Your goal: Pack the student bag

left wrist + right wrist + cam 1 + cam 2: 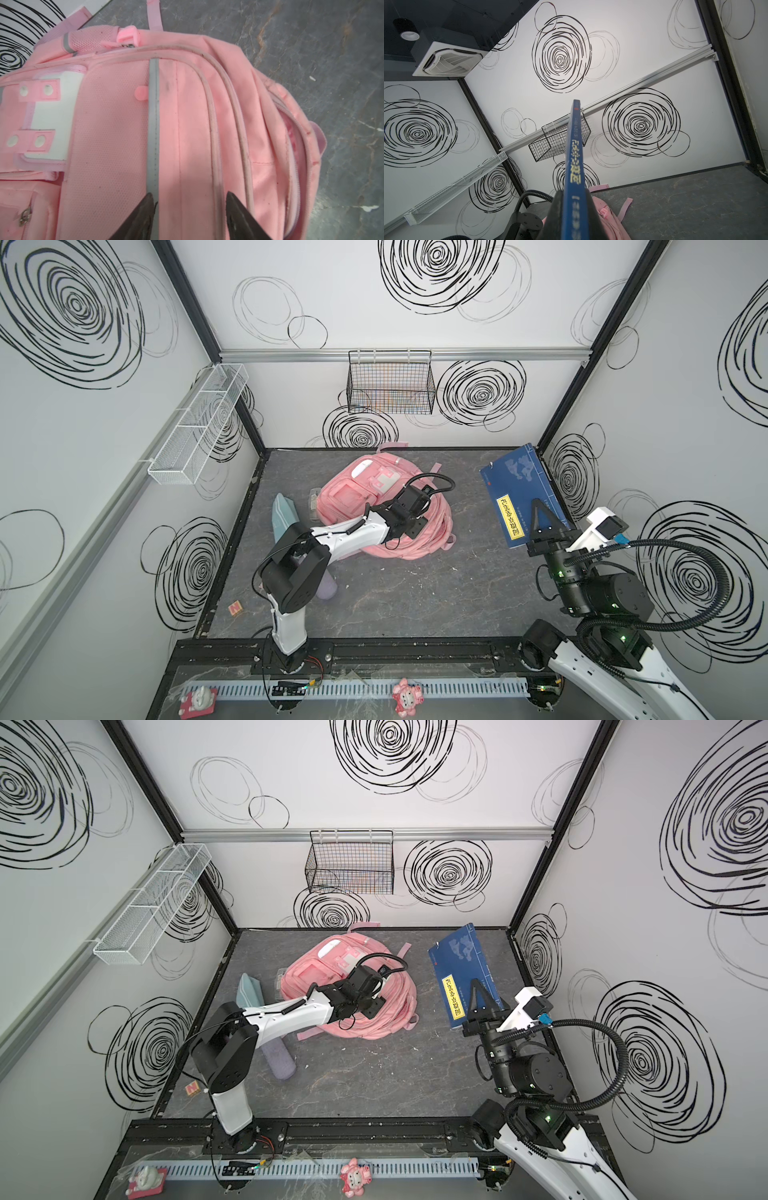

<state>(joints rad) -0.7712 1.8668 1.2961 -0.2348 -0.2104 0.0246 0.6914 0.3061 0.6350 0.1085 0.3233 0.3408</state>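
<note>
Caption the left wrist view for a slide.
Left gripper, jaws open, poised over the pink student bag by its grey reflective stripe.

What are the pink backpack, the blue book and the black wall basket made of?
The student bag looks like matte pink woven fabric: fine mesh weave, stitched piping, soft folds. The blue book seems paper with a smooth, faintly glossy card cover: thin, flat, printed. The black basket is probably coated metal wire: a thin see-through grid.

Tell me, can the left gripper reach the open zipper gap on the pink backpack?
Probably yes. The left gripper hangs open over the pink backpack, and the unzipped gap lies bare beside it. The right gripper, holding the blue book, is off to the side.
</note>
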